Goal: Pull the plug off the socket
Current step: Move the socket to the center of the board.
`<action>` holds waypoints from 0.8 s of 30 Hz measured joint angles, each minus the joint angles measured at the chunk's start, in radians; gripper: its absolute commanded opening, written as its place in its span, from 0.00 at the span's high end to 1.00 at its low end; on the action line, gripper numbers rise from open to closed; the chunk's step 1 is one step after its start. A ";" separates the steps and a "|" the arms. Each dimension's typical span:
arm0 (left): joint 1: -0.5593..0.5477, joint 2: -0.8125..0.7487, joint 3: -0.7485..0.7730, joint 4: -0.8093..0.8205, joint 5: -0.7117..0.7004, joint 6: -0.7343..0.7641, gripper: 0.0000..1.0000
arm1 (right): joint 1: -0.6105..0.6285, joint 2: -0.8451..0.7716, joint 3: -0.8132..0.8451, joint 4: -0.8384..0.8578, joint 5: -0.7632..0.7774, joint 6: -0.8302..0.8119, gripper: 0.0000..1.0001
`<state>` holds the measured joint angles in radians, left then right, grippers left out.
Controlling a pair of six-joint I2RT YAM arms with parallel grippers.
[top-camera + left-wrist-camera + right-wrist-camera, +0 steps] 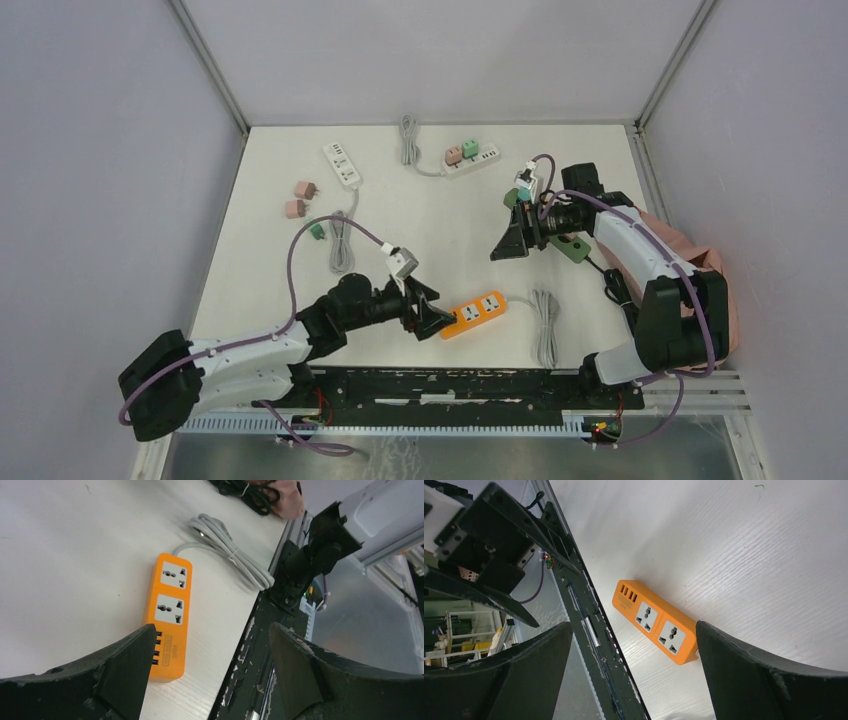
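Note:
An orange socket strip lies near the table's front edge with both of its sockets bare. At the back, a pink plug and a green plug sit in a white socket strip. My left gripper is open at the orange strip's USB end; its left finger is beside that end and nothing lies between the jaws. My right gripper hangs open above the middle of the table, empty.
A second white strip lies at the back left, with two loose pink plugs and a green plug nearby. A grey cable bundle trails from the orange strip. A dark green strip lies under the right arm.

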<state>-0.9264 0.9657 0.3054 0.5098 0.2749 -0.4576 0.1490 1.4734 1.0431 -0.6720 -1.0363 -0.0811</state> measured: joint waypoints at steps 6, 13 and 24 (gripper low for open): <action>-0.181 0.129 0.032 -0.025 -0.160 0.144 0.11 | -0.017 0.000 0.000 0.000 0.000 0.000 0.00; -0.281 0.307 0.188 -0.166 -0.326 0.284 0.10 | -0.027 0.000 0.000 0.003 0.000 0.002 0.00; -0.303 0.369 0.291 -0.315 -0.386 0.430 0.02 | -0.027 0.000 0.000 0.005 0.000 0.005 0.00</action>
<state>-1.2293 1.3346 0.5968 0.1944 -0.1112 -0.0273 0.1219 1.4734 1.0431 -0.6670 -1.0359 -0.0765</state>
